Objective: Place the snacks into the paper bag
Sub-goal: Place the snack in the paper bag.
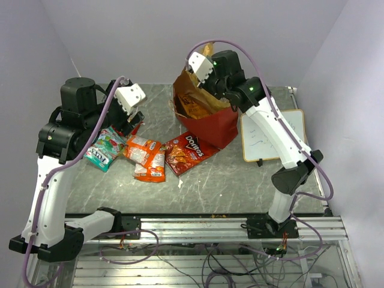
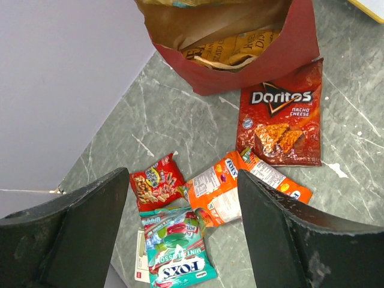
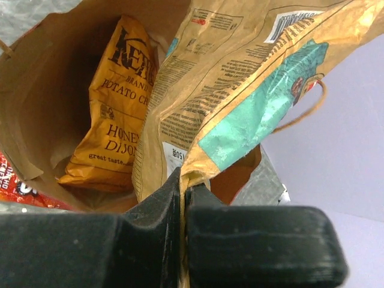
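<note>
The large upright paper bag (image 1: 211,126), red outside and kraft-brown inside, stands toward the far middle of the grey marbled tabletop (image 1: 240,180) with its mouth open. An orange-yellow chip bag (image 3: 114,114) lies inside it. Beside that, a large kraft-brown pouch (image 3: 240,84) with a teal band hangs partly in the mouth, one edge pinched between the closed jaws of the right gripper (image 3: 183,198). 5 packets lie on the table in front of the bag (all flat): a red Doritos bag (image 2: 281,120) just beside its base, two overlapping orange packets (image 2: 240,186), a small red packet (image 2: 157,183) and a teal-white pack (image 2: 177,255). The left gripper (image 2: 183,198) hovers above these, jaws spread wide, holding nothing. A wood-framed whiteboard (image 1: 273,135) lies to the bag's right
</note>
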Action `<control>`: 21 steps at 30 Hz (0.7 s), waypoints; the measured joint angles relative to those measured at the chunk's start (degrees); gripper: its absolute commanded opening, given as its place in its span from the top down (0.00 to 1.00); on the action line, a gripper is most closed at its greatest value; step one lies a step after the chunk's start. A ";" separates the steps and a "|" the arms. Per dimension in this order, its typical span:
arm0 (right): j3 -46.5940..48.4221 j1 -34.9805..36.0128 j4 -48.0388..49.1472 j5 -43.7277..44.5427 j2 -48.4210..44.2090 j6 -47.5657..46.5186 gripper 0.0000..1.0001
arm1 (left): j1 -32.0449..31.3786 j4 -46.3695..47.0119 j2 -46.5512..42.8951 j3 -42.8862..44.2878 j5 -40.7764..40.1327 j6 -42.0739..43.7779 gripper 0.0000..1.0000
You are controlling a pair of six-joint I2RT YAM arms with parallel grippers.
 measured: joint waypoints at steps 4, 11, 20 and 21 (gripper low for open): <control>-1.01 0.00 -0.13 0.22 0.87 -0.94 1.00 | 0.00 0.39 -0.04 -0.17 0.02 0.00 0.17; -5.16 0.00 0.35 0.85 3.08 -2.58 1.00 | 0.00 1.70 -1.11 -2.99 0.04 0.02 0.17; -9.42 0.07 1.11 0.04 8.41 -2.54 0.99 | 0.00 2.95 -1.44 -5.81 0.04 0.07 0.17; -9.70 0.07 1.46 0.00 8.52 -2.51 0.98 | 0.00 3.10 -1.44 -6.03 0.07 0.04 0.17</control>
